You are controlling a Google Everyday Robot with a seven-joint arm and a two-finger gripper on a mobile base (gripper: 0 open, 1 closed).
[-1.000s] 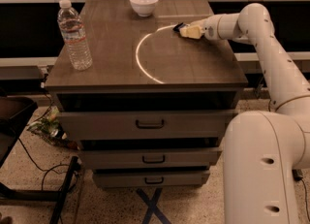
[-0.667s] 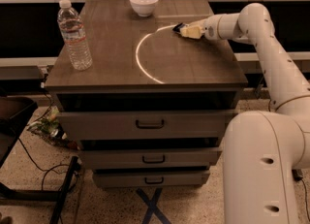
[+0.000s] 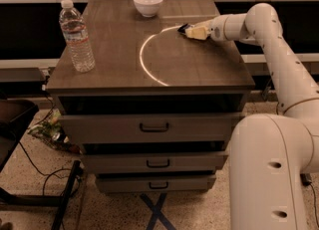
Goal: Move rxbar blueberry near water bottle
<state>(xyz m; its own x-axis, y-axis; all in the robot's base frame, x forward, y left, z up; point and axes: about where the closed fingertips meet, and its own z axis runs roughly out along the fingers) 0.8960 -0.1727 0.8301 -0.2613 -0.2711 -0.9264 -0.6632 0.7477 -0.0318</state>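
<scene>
**Inspector:** Briefly, what has changed over the last second?

**Assessor:** Nothing of note. The cream-coloured pincer [image 3: 192, 31] on the white jointed arm [image 3: 279, 50] sits low over the far right part of the brown wood-grain surface [image 3: 199, 67], in the same place as a second ago. The small, flat, dark-wrapped rxbar blueberry [image 3: 183, 26] shows as a dark sliver at the pincer's tip, also unmoved.

**Inspector:** Is the pincer clamped on the bar or standing apart?

**Assessor:** I cannot tell. The bar lies right at the tip, but whether it is gripped or merely touched is not visible.

**Inspector:** And the destination?

**Assessor:** The tall, clear plastic, white-capped water bottle [image 3: 77, 37] stands upright near the left edge of the surface, well apart from the bar. A round white bowl [image 3: 148, 3] sits at the far edge between the two. It lies behind the straight path, so I judge it a minor hazard. A bright curved arc of light [image 3: 144, 59] lies across the middle of the surface.

**Inspector:** Your finding for the task?

**Assessor:** The lack of movement suggests the grasp is being settled and transport has not begun. The whole carry leftward across the surface remains to be done. The bottle looks light and top-heavy, so the approach should stop short of it.
</scene>
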